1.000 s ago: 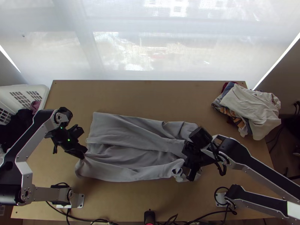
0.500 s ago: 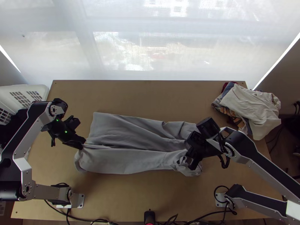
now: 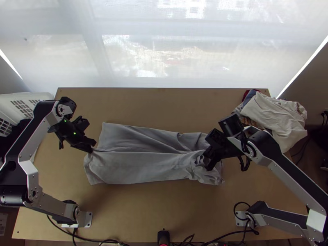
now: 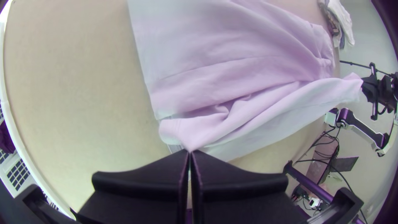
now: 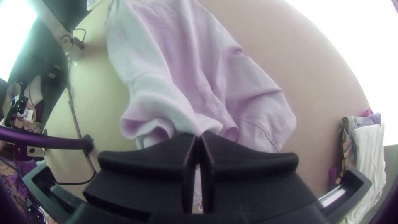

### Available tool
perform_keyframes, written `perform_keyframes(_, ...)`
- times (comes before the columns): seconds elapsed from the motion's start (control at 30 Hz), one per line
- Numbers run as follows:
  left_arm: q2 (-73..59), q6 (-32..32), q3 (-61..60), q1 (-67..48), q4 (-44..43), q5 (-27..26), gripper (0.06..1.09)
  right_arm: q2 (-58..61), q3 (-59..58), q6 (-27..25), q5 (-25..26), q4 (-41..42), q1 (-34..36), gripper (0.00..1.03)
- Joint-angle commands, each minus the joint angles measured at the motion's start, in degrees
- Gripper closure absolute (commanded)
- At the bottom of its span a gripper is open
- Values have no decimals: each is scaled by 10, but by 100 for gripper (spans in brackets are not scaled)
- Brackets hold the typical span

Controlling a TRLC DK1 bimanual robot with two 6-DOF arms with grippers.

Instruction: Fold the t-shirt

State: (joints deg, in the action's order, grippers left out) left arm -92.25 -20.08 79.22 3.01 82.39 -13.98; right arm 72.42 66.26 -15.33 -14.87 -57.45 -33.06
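T-shirt [image 3: 135, 167] stretched across wooden table [image 3: 164, 213], pinched by left gripper [image 3: 92, 148] at one end, right gripper [image 3: 208, 165] at other. Left wrist view reveals peak of pinched cloth; right wrist view, curled, bunched layers.

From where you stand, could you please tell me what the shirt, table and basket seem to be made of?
The shirt looks like soft, matte knit, probably cotton: it drapes in loose folds without shine. The table seems a smooth wood board, or a lookalike, from its even tan top. The basket looks like stiff white plastic, given its rounded rim and slotted wall.
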Motion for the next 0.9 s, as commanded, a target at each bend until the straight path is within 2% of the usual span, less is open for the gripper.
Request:
perform_keyframes(0.0,-36,7,31,-7,-4,-1,105,21,18,-9,-1,2,17,100)
perform_keyframes(0.2,-90,21,120,-12,0,2,105,40,30,-18,-1,17,34,100)
perform_keyframes(0.57,-154,37,192,-12,-2,8,105,111,70,-49,-1,50,90,100)
perform_keyframes(0.87,-202,56,284,-13,-1,15,105,178,136,-53,-1,66,125,100)
